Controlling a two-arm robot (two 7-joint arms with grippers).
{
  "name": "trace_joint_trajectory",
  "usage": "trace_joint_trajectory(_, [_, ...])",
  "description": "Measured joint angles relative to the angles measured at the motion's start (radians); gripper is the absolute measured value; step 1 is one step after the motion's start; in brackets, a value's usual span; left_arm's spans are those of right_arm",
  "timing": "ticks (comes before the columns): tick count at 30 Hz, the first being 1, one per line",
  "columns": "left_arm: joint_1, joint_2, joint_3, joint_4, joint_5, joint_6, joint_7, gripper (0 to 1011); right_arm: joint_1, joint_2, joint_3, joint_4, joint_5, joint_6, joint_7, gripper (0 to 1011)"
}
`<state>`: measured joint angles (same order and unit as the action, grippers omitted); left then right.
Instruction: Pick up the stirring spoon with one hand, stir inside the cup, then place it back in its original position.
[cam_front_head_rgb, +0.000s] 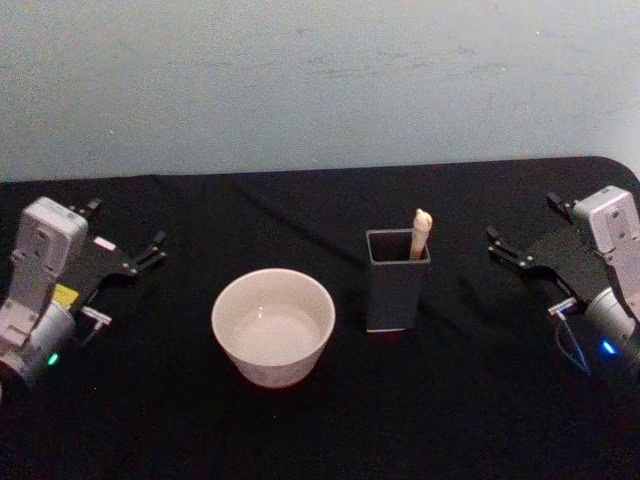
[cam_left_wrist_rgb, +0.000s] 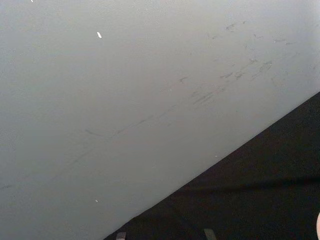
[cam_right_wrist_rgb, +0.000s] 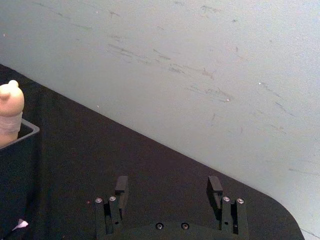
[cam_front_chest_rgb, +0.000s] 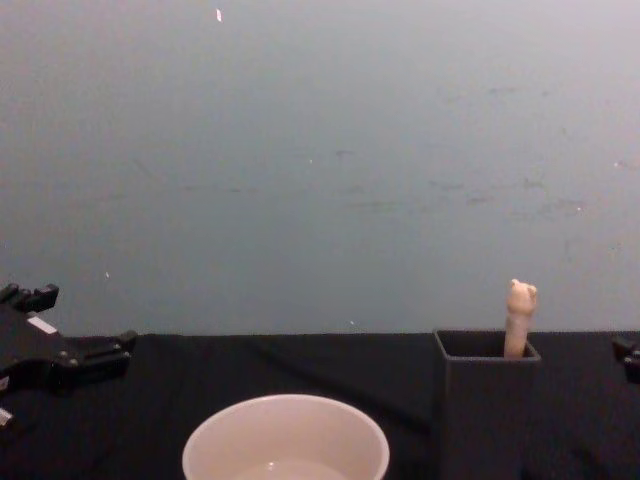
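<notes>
The stirring spoon (cam_front_head_rgb: 421, 234) stands in the dark grey square holder (cam_front_head_rgb: 397, 290), its cream handle and bear-head knob (cam_front_chest_rgb: 521, 298) poking above the rim; its bowl is hidden inside. In the right wrist view the knob (cam_right_wrist_rgb: 11, 100) rises from the holder (cam_right_wrist_rgb: 17, 165). The wide cream-white cup (cam_front_head_rgb: 272, 368) sits just left of the holder on the black table. My left gripper (cam_front_head_rgb: 150, 252) hovers open at the far left, well away from the cup. My right gripper (cam_front_head_rgb: 508, 250) is open at the far right, its fingers (cam_right_wrist_rgb: 121, 185) spread and nothing between them.
A black cloth covers the table (cam_front_head_rgb: 330, 430), which ends at a pale grey-blue wall (cam_front_head_rgb: 320, 80) behind. The table's back right corner (cam_front_head_rgb: 620, 165) is rounded. Bare cloth lies between each gripper and the two vessels.
</notes>
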<state>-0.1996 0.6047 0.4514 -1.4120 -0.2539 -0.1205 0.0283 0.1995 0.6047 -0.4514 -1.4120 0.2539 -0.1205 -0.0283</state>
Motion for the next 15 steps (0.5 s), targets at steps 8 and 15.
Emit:
trace_joint_trajectory(8, [0.0, 0.0, 0.0, 0.0, 0.0, 0.0, 0.0, 1001, 0.0, 0.0, 0.0, 0.0, 0.0, 0.0, 0.0, 1002])
trace_joint_trajectory(15, [0.0, 0.0, 0.0, 0.0, 0.0, 0.0, 0.0, 1001, 0.0, 0.0, 0.0, 0.0, 0.0, 0.0, 0.0, 1002])
